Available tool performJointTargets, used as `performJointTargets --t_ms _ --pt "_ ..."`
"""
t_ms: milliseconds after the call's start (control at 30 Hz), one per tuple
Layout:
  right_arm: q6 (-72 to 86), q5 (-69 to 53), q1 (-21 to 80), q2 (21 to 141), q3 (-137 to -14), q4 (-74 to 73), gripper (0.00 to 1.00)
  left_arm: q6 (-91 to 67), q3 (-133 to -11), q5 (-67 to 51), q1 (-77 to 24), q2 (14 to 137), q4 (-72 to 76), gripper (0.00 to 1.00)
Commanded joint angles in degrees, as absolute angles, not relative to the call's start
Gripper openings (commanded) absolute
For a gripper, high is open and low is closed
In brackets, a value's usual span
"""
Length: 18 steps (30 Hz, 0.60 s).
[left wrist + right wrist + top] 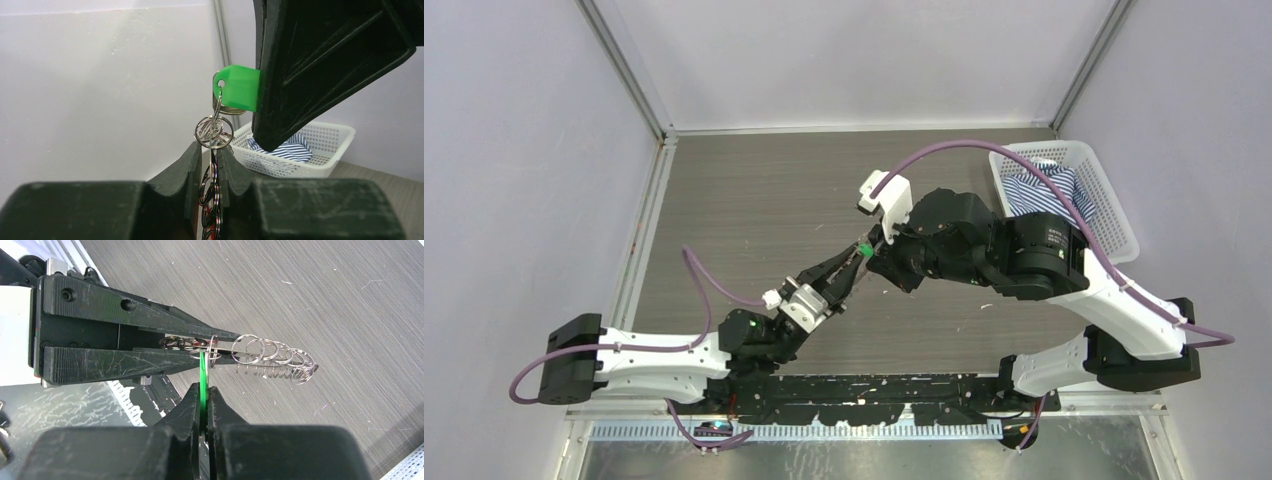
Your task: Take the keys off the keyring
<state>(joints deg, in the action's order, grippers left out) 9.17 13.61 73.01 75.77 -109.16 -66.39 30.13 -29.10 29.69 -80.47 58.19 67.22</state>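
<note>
Both grippers meet above the middle of the table. My left gripper (851,264) (214,150) is slightly open and opening around the keyring (214,131), a bunch of thin silvery wire rings edge-on between its fingers (150,315). A bright green key head (239,89) (862,249) hangs from that bunch by a small hole. My right gripper (871,251) (204,389) is shut on this green key (202,372), gripping its flat sides. In the right wrist view a row of several small silvery rings with toothed metal under them (272,359) sticks out past the left fingertips, held off the table.
A white perforated basket (1118,205) (325,162) with a blue-and-white striped cloth (1036,190) (287,150) stands at the back right. Grey walls with metal posts enclose the wood-grain table (754,200). A black base rail (864,390) runs along the near edge.
</note>
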Motion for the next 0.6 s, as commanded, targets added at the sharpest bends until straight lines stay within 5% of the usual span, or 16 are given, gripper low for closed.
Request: performJointTargets --t_ms 0,200,567 --pt "8.52 13.83 73.23 75.28 -112.32 -64.09 0.01 23.64 -30.84 29.78 -80.07 55.88 62.5 0.26" --pt "8.87 13.8 73.28 75.66 -112.41 -64.66 0.01 20.35 -31.6 29.79 -80.13 56.44 61.7 0.49" --pt "10.07 13.93 73.22 76.82 -114.32 -68.08 0.01 18.86 -31.64 25.19 -80.18 55.46 64.76 0.56"
